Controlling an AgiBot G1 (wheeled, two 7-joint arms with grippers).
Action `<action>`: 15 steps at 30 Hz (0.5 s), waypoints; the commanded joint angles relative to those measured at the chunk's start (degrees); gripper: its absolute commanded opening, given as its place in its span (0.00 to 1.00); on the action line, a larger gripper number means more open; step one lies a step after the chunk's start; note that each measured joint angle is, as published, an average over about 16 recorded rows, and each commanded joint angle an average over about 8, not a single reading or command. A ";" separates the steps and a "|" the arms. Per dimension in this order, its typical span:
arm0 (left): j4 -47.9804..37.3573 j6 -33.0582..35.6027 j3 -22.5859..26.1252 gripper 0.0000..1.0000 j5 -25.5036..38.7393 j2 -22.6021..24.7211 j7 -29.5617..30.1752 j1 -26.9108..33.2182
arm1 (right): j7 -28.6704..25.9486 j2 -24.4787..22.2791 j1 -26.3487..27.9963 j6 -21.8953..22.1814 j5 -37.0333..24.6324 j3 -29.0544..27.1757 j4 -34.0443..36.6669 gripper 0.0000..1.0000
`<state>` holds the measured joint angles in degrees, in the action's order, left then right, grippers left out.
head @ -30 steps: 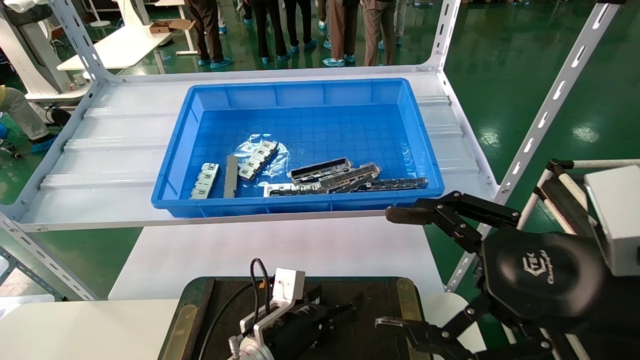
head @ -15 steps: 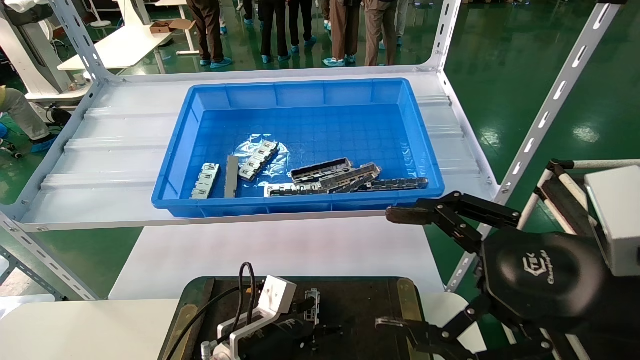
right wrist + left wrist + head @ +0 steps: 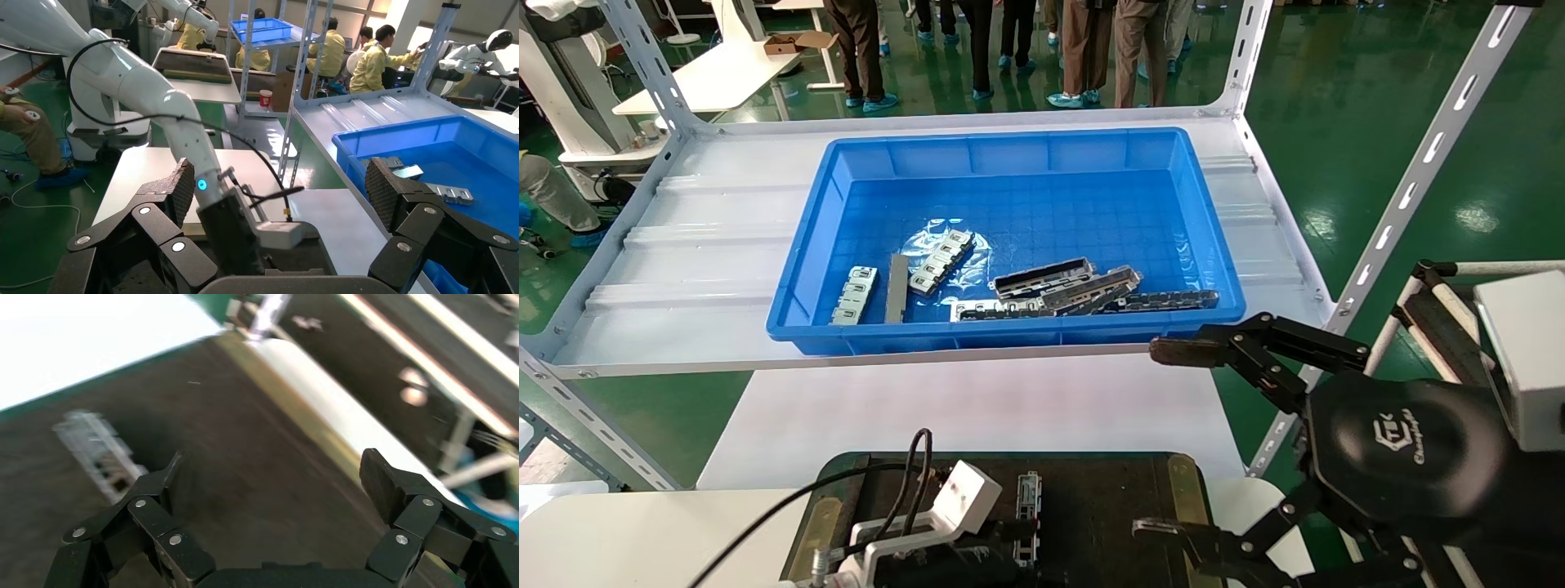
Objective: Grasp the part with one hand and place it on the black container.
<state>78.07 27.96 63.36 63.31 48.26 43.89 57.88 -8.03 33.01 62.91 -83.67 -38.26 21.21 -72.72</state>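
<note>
The part (image 3: 1029,506) lies flat on the black container (image 3: 1107,506), free of my left end effector (image 3: 269,478), whose fingers (image 3: 153,490) are spread wide just beside it. My right end effector (image 3: 1173,441) hangs parked, fingers apart, past the container's right edge. The blue bin (image 3: 1009,155) sits on the shelf (image 3: 682,269) beyond.

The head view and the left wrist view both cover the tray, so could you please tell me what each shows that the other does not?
Of the two, only the head view shows the blue bin of metal pieces on the shelf and the right end effector, open beside the tray. Only the left wrist view clearly shows the fingers of the left end effector, open and empty above the tray. Both show the part lying on the black container.
</note>
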 commanded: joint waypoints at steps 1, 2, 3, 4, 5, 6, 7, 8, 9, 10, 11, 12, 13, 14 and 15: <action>-0.09 5.63 -2.41 1.00 -3.82 -1.01 -3.97 -0.14 | 0.00 0.00 0.00 0.00 0.00 0.00 0.00 1.00; -0.20 7.97 -3.72 1.00 -5.81 -1.49 -6.53 -0.71 | 0.00 0.00 0.00 0.00 0.00 0.00 0.00 1.00; -0.31 10.22 -5.08 1.00 -7.81 -1.94 -9.25 -1.40 | 0.00 0.00 0.00 0.00 0.00 0.00 0.00 1.00; -0.42 12.30 -6.43 1.00 -9.76 -2.37 -12.02 -2.16 | 0.00 0.00 0.00 0.00 0.00 0.00 0.00 1.00; -0.54 14.19 -7.81 1.00 -11.67 -2.72 -14.87 -3.03 | 0.00 0.00 0.00 0.00 0.00 0.00 0.00 1.00; -0.65 15.97 -9.23 1.00 -13.55 -3.02 -17.82 -3.99 | 0.00 0.00 0.00 0.00 0.00 0.00 0.00 1.00; -0.77 17.67 -10.70 1.00 -15.47 -3.28 -20.88 -5.04 | 0.00 0.00 0.00 0.00 0.00 0.00 0.00 1.00; -0.94 19.34 -12.19 1.00 -17.41 -3.50 -24.01 -6.23 | 0.00 0.00 0.00 0.00 0.00 0.01 0.00 1.00; -1.14 20.99 -13.66 1.00 -19.30 -3.72 -27.11 -7.46 | 0.00 0.00 0.00 0.00 0.00 0.01 0.00 1.00; -1.37 22.64 -15.07 1.00 -21.12 -3.98 -30.12 -8.71 | 0.00 0.00 0.00 0.00 0.00 0.01 0.00 1.00; -1.64 24.22 -16.37 1.00 -22.81 -4.25 -32.88 -9.92 | 0.00 0.00 0.00 0.00 0.00 0.01 0.00 1.00; -1.94 25.75 -17.56 1.00 -24.37 -4.55 -35.40 -11.07 | 0.00 0.00 0.00 0.00 0.01 0.01 0.00 1.00; -2.26 27.18 -18.54 1.00 -25.69 -4.89 -37.52 -12.09 | 0.00 0.00 0.00 0.00 0.01 0.01 0.00 1.00; -2.59 28.54 -19.37 1.00 -26.83 -5.28 -39.31 -12.99 | 0.00 0.00 0.00 0.00 0.01 0.01 0.00 1.00; -2.91 29.78 -20.01 1.00 -27.74 -5.71 -40.72 -13.73 | 0.00 0.00 0.00 0.00 0.01 0.01 0.00 1.00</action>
<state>75.35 56.60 44.54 37.08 42.47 5.86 45.39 -8.02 33.01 62.91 -83.66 -38.25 21.22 -72.72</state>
